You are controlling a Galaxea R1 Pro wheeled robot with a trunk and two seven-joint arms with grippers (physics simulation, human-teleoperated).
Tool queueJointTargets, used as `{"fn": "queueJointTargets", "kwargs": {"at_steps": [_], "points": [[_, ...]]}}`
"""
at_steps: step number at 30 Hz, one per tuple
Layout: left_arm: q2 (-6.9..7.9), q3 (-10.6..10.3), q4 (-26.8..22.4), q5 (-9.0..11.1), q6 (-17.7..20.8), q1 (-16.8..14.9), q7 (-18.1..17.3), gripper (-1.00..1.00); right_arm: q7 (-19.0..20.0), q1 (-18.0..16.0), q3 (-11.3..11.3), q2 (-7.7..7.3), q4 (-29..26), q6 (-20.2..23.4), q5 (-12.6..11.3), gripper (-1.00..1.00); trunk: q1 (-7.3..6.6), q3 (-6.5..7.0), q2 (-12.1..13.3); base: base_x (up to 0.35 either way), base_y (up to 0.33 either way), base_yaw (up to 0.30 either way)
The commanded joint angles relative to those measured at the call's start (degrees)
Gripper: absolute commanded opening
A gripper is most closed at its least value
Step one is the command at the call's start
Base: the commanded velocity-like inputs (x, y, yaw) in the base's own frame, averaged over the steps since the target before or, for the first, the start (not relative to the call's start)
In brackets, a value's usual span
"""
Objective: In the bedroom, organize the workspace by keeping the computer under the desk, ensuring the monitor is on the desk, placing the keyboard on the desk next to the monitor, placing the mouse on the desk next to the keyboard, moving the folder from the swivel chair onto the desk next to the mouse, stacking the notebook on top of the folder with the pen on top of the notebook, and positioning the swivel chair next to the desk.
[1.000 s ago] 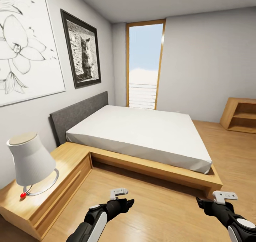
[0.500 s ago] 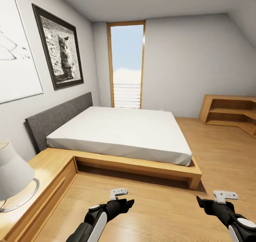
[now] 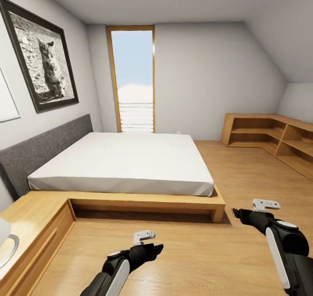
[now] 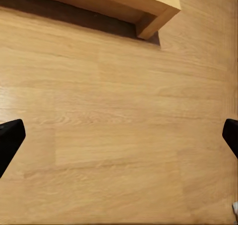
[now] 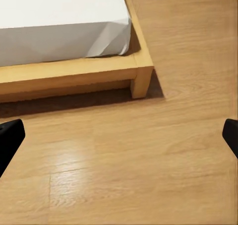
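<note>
None of the desk items, the swivel chair or the desk are in view. My left gripper hangs low over the wooden floor; in the left wrist view its fingertips stand far apart at the picture's edges with bare floor between them, so it is open. My right gripper hovers over the floor near the bed's foot corner. It is open too, its fingertips spread wide with nothing between them.
A low bed with a white mattress on a wooden frame lies ahead, a grey headboard at its left. A bedside platform is at the lower left. Low wooden shelving lines the right wall beyond open floor.
The whole view has swung to the right, so the camera moved: lamp and flower picture slid out at the left, shelving came in at the right. My right arm sits a little higher.
</note>
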Motion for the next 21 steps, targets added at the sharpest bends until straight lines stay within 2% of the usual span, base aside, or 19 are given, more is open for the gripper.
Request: {"fn": "queueJointTargets", "kwargs": {"at_steps": [1,10,16,20,21], "points": [[0.06,0.1,0.7,1.5,-1.4,0.0,0.0,1.0,0.1,-0.7,-0.1,0.06,0.0,-4.7,0.1,1.0,0.0,-0.07,0.0,0.0,0.0,-0.29],[0.08,0.0,1.1,2.0,-2.3,0.0,0.0,1.0,0.2,-0.7,-0.2,0.13,-0.1,-7.1,0.2,1.0,0.0,-0.2,0.0,0.0,0.0,-0.29],[0.26,0.2,1.2,2.0,-2.4,0.0,0.2,1.0,0.2,0.9,-0.2,0.15,-0.1,-8.5,0.1,1.0,0.0,-0.27,0.0,0.0,0.0,-0.29],[0.38,0.2,1.2,2.1,-2.4,0.0,0.2,1.0,0.2,2.1,-0.2,0.16,-0.1,-11.0,0.2,1.0,0.0,-0.32,0.0,0.0,0.0,-0.29],[0.37,0.2,1.2,2.1,-2.4,0.0,0.2,1.0,0.1,3.0,-0.3,0.16,-0.1,-13.0,0.1,1.0,0.0,-0.34,0.0,0.0,0.0,-0.29]]}}
